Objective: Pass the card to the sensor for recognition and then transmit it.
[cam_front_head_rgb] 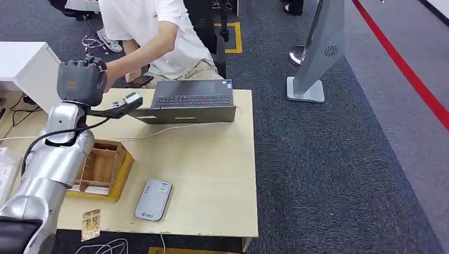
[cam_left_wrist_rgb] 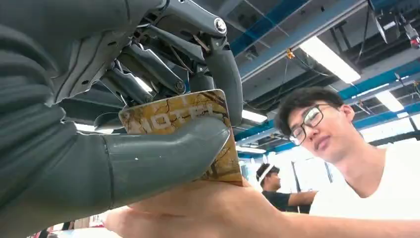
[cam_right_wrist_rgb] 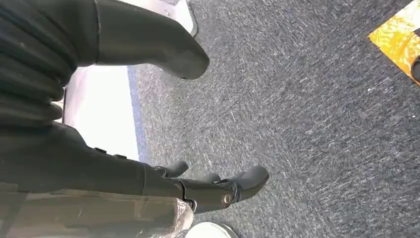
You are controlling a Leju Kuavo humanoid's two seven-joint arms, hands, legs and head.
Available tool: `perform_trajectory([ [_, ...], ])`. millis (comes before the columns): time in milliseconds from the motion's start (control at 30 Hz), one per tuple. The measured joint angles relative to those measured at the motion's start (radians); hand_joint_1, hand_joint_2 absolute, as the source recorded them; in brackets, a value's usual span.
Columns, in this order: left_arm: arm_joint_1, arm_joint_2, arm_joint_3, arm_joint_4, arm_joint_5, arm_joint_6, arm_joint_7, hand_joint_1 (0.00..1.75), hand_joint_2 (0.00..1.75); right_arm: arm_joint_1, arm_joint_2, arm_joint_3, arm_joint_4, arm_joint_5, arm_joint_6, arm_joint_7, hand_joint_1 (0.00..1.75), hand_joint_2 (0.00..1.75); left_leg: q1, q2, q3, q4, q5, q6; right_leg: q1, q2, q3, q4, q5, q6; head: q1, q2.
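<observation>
I'm at handover: left hand [cam_left_wrist_rgb: 148, 124] pinches the marbled gold hotel card [cam_left_wrist_rgb: 198, 119], person's palm [cam_left_wrist_rgb: 208, 208] touching at six o'clock; releasing comes next.

Cards, readers and hands were counted.
Two cards were seen: one card [cam_left_wrist_rgb: 188, 116] held up, a second card [cam_front_head_rgb: 91, 224] at the table edge. One sensor [cam_front_head_rgb: 153, 199], one laptop [cam_front_head_rgb: 191, 100], one wooden box [cam_front_head_rgb: 103, 169], one phone [cam_front_head_rgb: 140, 81] were tallied.
</observation>
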Motion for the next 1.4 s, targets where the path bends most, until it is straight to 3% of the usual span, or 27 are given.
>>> perform_trajectory([
  [233,-0.011,-0.013,-0.006,0.04,-0.01,-0.01,0.003,1.75,1.75,0.0,0.0,0.003,0.0,0.0,0.001,0.002,0.0,1.75,0.0,0.0,-0.001,0.0,0.0,0.0,0.0,0.001,-0.001,0.0,0.0,0.0,0.0,0.0],
  [400,-0.042,-0.047,-0.027,0.097,-0.043,-0.03,0.034,1.75,1.75,-0.006,0.008,0.006,-0.001,-0.001,0.008,0.031,0.0,1.75,0.0,0.0,-0.003,0.0,0.0,0.0,0.0,0.0,-0.002,0.0,0.0,0.0,0.0,0.0],
  [433,-0.046,-0.055,-0.03,0.105,-0.043,-0.029,0.035,0.0,1.75,-0.007,0.011,0.006,-0.002,-0.001,0.011,0.037,0.0,1.75,0.0,0.001,-0.003,0.0,0.0,0.0,0.0,0.001,-0.002,0.0,0.0,0.0,0.0,0.0],
  [667,-0.062,-0.085,-0.035,0.153,0.035,-0.005,0.008,0.0,1.75,-0.01,0.017,0.012,-0.005,-0.003,0.013,0.043,0.0,1.75,0.0,0.0,-0.003,0.0,0.0,0.001,0.0,0.0,-0.002,0.0,0.0,0.0,0.0,0.0],
  [833,0.017,-0.081,-0.035,0.076,0.067,-0.003,-0.004,0.0,1.75,-0.001,0.016,0.019,-0.005,-0.005,-0.002,0.02,0.0,1.75,0.0,0.001,-0.003,0.0,0.0,0.001,0.0,0.0,-0.002,0.0,0.0,0.0,0.0,0.0],
  [1100,0.144,-0.013,-0.034,-0.101,0.144,-0.003,-0.035,0.0,1.75,0.014,0.01,0.024,-0.005,-0.01,-0.016,0.013,0.0,1.75,0.0,0.001,-0.003,0.0,0.0,0.001,0.0,0.0,-0.002,0.0,0.0,0.0,0.0,0.0],
  [1267,0.286,0.068,-0.005,-0.266,0.215,-0.005,-0.067,0.0,1.75,0.031,0.007,0.023,-0.004,-0.025,-0.032,0.008,0.0,1.75,0.0,0.002,-0.003,-0.001,-0.001,-0.001,0.0,0.002,-0.003,0.0,0.0,0.0,0.0,0.0],
  [1400,0.351,0.111,0.024,-0.339,0.224,-0.005,-0.077,0.0,1.75,0.04,0.004,0.023,-0.004,-0.027,-0.035,0.008,0.0,1.75,0.0,0.0,-0.004,-0.001,-0.001,0.0,0.0,0.0,-0.003,0.0,-0.001,0.0,0.0,0.0],
])
